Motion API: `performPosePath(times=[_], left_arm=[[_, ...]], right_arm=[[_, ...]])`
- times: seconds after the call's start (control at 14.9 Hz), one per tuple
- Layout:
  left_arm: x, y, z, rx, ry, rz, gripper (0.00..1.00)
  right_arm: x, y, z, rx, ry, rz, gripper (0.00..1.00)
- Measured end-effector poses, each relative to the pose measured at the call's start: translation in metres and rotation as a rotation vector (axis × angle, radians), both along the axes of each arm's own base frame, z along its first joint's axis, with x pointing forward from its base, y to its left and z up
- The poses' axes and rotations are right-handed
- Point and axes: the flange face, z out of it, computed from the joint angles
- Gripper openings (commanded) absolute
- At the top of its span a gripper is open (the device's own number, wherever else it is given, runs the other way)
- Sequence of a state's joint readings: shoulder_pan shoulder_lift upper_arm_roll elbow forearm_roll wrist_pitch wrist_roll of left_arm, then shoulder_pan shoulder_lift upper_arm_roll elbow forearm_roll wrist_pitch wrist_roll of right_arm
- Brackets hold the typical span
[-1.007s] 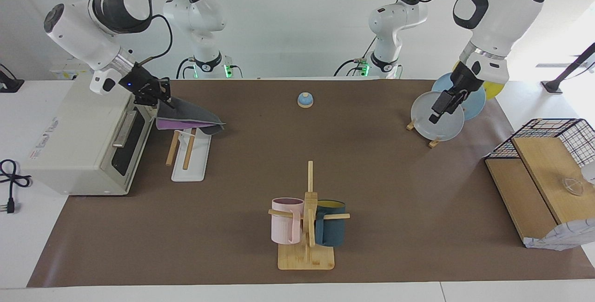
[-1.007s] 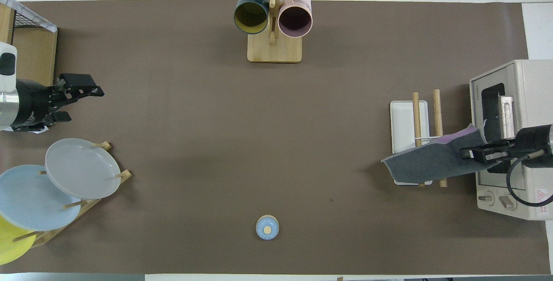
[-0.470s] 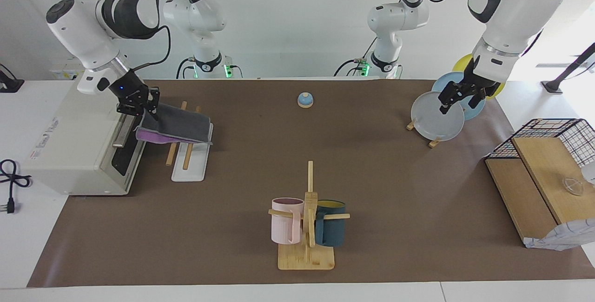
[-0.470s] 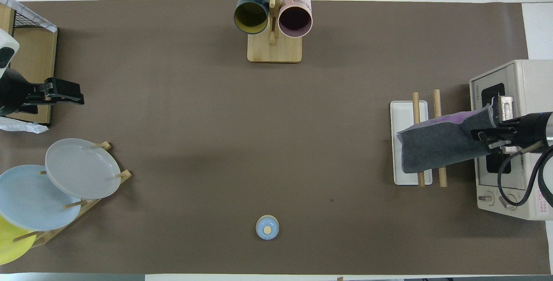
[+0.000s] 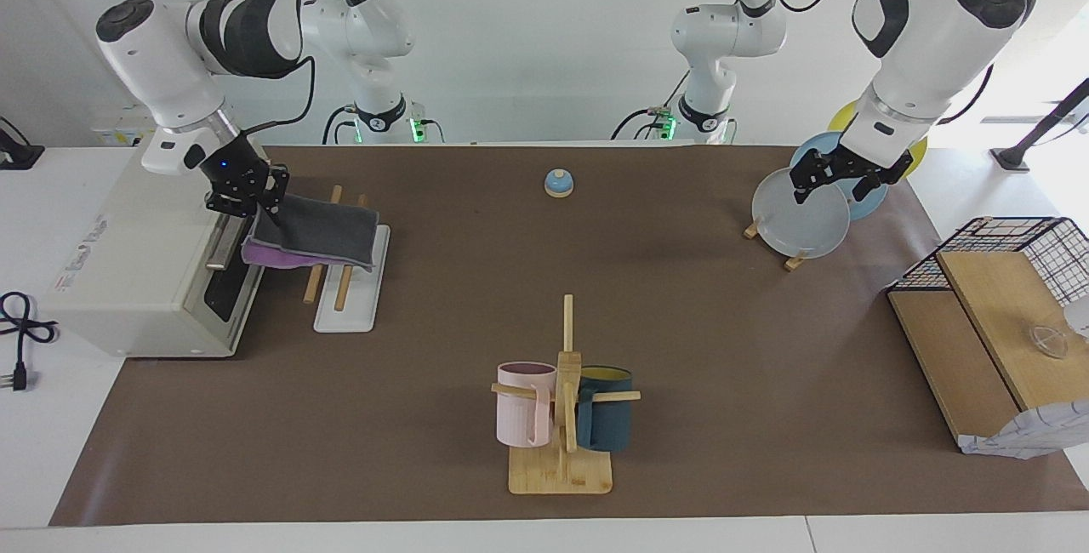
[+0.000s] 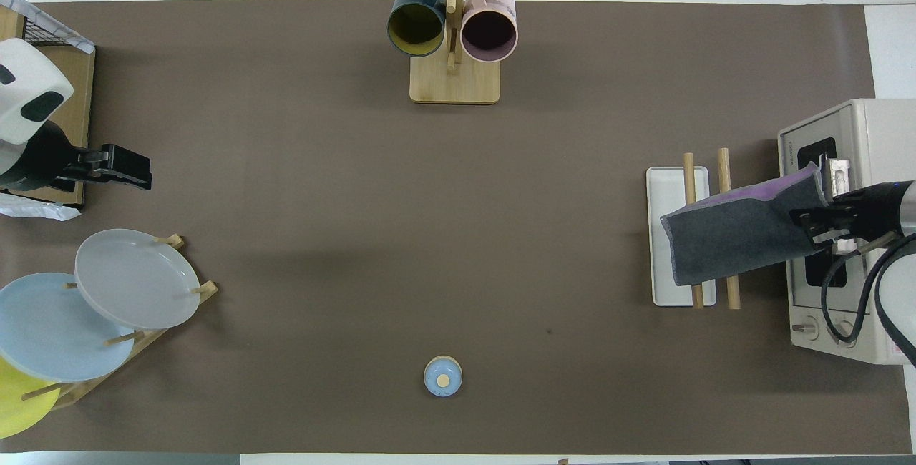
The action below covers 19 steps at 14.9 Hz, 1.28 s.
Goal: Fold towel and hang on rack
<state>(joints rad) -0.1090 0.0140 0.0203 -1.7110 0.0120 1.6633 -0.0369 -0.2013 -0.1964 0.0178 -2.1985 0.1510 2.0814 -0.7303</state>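
Note:
The towel (image 5: 316, 230), folded with dark grey on top and purple showing underneath, lies across the two wooden rods of the rack (image 5: 344, 316), which has a white base. In the overhead view the towel (image 6: 737, 237) covers the middle of both rods of the rack (image 6: 668, 189), and the rod ends stick out on either side. My right gripper (image 5: 256, 205) (image 6: 809, 226) is shut on the towel's edge, next to the toaster oven. My left gripper (image 5: 837, 179) (image 6: 134, 167) hangs open and holds nothing above the plates.
A white toaster oven (image 5: 128, 264) stands right beside the rack at the right arm's end. A mug tree (image 5: 561, 417) with two mugs stands farthest from the robots. A small blue bell (image 5: 558, 183), a plate stand (image 5: 804, 217) and a wire basket with wooden boards (image 5: 995, 306) are also on the table.
My right gripper has carried the towel along the rack, away from the robots, and holds it over the rods. My left arm has turned above the plates.

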Motion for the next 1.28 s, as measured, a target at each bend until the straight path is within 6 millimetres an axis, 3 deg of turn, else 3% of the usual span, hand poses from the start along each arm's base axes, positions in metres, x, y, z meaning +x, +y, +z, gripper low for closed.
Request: performPosePath(times=[0.07, 0.13, 0.2, 0.27, 0.4, 0.6, 0.87, 1.14, 1.28], left_arm=[[0.006, 0.000, -0.004, 0.000, -0.004, 0.000, 1.00], [0.012, 0.000, -0.005, 0.000, -0.008, 0.001, 1.00], [0.017, -0.001, -0.001, 0.000, -0.015, 0.002, 1.00], [0.020, -0.002, 0.006, -0.001, -0.020, 0.001, 1.00], [0.018, -0.003, 0.022, 0.000, -0.009, -0.002, 1.00], [0.008, -0.003, 0.031, 0.002, 0.010, -0.003, 1.00], [-0.003, -0.002, 0.024, 0.004, 0.034, 0.009, 1.00], [-0.004, -0.004, 0.024, 0.004, 0.035, 0.008, 1.00], [-0.005, -0.004, 0.024, 0.003, 0.034, 0.007, 1.00]], right_arm=[[0.000, 0.000, 0.000, -0.003, 0.001, 0.002, 0.01], [0.000, 0.002, 0.000, -0.005, 0.001, 0.006, 0.10], [0.000, 0.003, 0.000, -0.006, 0.002, 0.009, 0.19], [0.000, 0.004, 0.000, -0.007, 0.003, 0.011, 0.36], [0.000, 0.004, -0.001, -0.006, 0.009, 0.012, 1.00], [-0.004, 0.008, -0.004, 0.005, 0.053, 0.020, 1.00], [0.000, 0.027, 0.008, 0.005, 0.071, 0.020, 1.00], [0.008, 0.060, 0.051, -0.013, 0.144, -0.056, 1.00], [0.017, 0.087, 0.079, -0.048, 0.189, -0.130, 1.00]])
